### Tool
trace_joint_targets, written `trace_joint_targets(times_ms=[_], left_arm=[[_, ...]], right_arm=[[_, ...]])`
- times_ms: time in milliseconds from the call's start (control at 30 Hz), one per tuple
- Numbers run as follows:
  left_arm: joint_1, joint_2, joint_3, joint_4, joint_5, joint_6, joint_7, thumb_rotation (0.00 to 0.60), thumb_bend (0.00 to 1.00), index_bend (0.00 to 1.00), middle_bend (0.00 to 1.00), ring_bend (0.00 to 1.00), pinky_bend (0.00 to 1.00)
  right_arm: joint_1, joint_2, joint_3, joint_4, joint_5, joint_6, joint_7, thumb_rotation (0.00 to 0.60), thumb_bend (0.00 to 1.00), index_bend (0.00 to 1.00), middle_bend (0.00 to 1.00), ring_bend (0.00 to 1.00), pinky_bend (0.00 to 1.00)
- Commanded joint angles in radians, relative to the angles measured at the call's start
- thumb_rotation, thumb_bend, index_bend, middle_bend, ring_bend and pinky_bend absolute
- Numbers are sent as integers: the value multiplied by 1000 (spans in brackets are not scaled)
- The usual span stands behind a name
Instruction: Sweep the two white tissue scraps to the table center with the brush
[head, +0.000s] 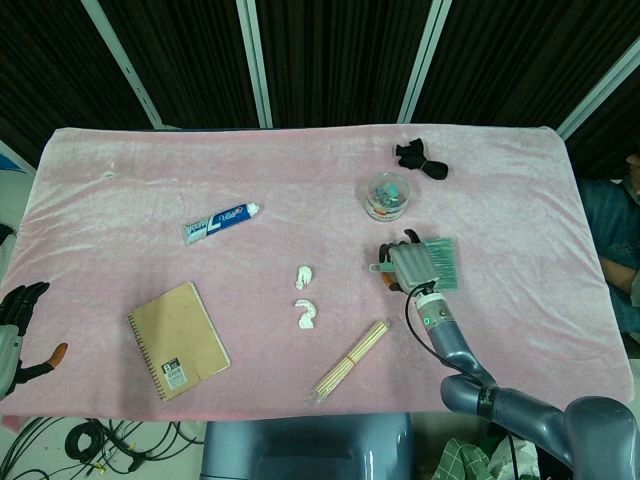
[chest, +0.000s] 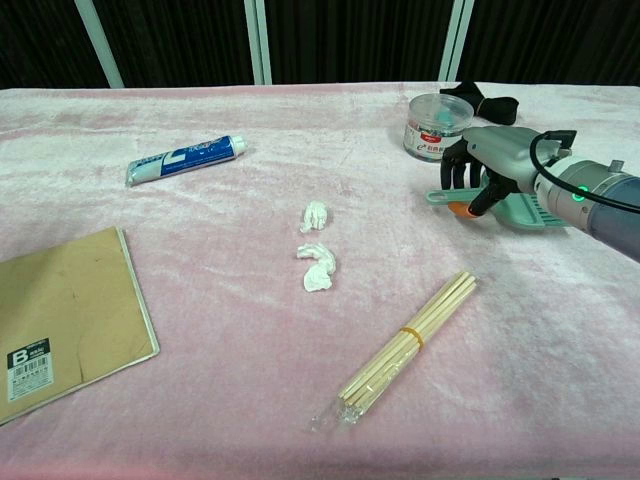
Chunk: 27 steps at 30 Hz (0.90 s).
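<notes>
1. While the brush (chest: 510, 208) lies low against the pink cloth at right of centre in the chest view, the right robot hand (chest: 478, 172) holds it, fingers wrapped over the handle end. Bristle part points toward the right edge of the frame.
2. Left robot hand (head: 18, 318) sits at the lower left corner of the head view, off the counter (head: 520, 300), fingers apart, holding nothing.
3. The two white tissue scraps (chest: 316, 253) lie close together near mid-frame, one just above the other, well apart from the brush. Judged: they already sit about at the counter's middle.
4. Nearby: bundle of wooden sticks (chest: 405, 351) lower right of the scraps; round clear tub (chest: 433, 125) just above the right robot hand; toothpaste tube (chest: 186, 160) upper left; brown notebook (chest: 62, 319) at lower left; black strap (head: 419, 158) at the upper right.
5. Risks, as judgement:
   - Scraps are light; a fast or high pass could flick them apart or out past the notebook rather than gathering them.
   - The cloth is plush; bristles pressed hard may drag and ruck it, shifting everything.
   - A sweep from the brush's present spot toward mid-frame passes close over the stick bundle; catching it would push the sticks into the scraps.
   - The tub stands just beside the robot hand; a lift or swing upward in the frame could knock it.
</notes>
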Motion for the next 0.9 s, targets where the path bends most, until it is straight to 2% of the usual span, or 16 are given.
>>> trace_joint_targets(times_ms=[33, 167, 667, 900], left_arm=[[0, 0, 0, 1, 1, 0, 1, 600, 302, 76, 87, 0, 289], [0, 0, 0, 1, 2, 1, 0, 600, 302, 76, 87, 0, 290], [-1, -1, 0, 2, 2, 1, 3, 600, 302, 82, 87, 0, 290], [-1, -1, 0, 3, 1, -1, 2, 600, 301, 85, 87, 0, 290]], right_arm=[[4, 15, 4, -46, 70, -29, -55, 600, 367, 815, 717, 467, 135], [7, 18, 8, -69, 115, -22, -87, 600, 320, 691, 627, 436, 135], [47, 52, 0, -197, 357, 27, -285, 600, 247, 351, 240, 279, 135], [52, 103, 9, -299, 403, 80, -317, 600, 185, 246, 176, 246, 135]])
